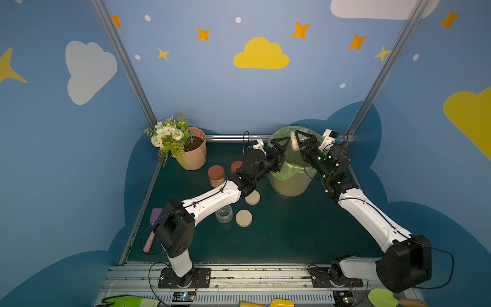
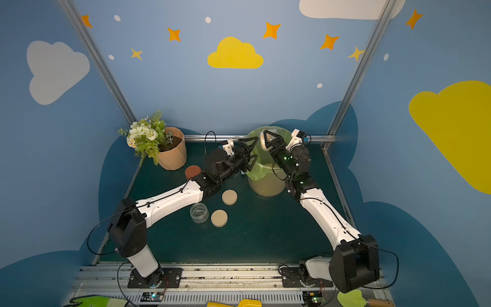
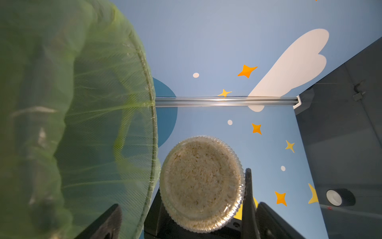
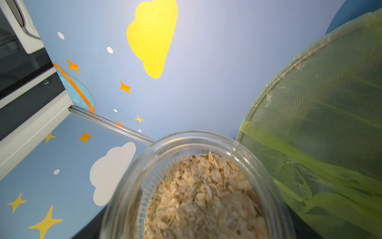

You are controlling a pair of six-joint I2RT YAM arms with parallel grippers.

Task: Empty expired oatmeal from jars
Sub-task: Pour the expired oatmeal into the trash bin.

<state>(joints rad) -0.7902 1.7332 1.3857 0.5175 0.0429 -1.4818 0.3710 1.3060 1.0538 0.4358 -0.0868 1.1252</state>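
My right gripper (image 1: 299, 140) is shut on an open clear jar (image 1: 293, 142), tipped on its side above the mouth of the green-lined bin (image 1: 291, 183). Pale oatmeal (image 4: 202, 196) fills that jar up to its glass rim (image 4: 186, 140). In the left wrist view its ribbed bottom (image 3: 201, 184) faces the camera. My left gripper (image 1: 281, 152) stands open and empty just left of the bin rim. An empty lidless jar (image 1: 224, 214) stands on the table. A red-lidded jar (image 1: 216, 176) holds oatmeal, and another red lid (image 1: 236, 166) shows behind my left arm.
Two beige lids (image 1: 252, 197) (image 1: 243, 218) lie flat near the empty jar. A peach flowerpot (image 1: 194, 156) with white flowers stands at the back left. A pink and purple tool (image 1: 150, 239) lies along the left edge. The bin's liner (image 4: 320, 103) hangs close beside the held jar.
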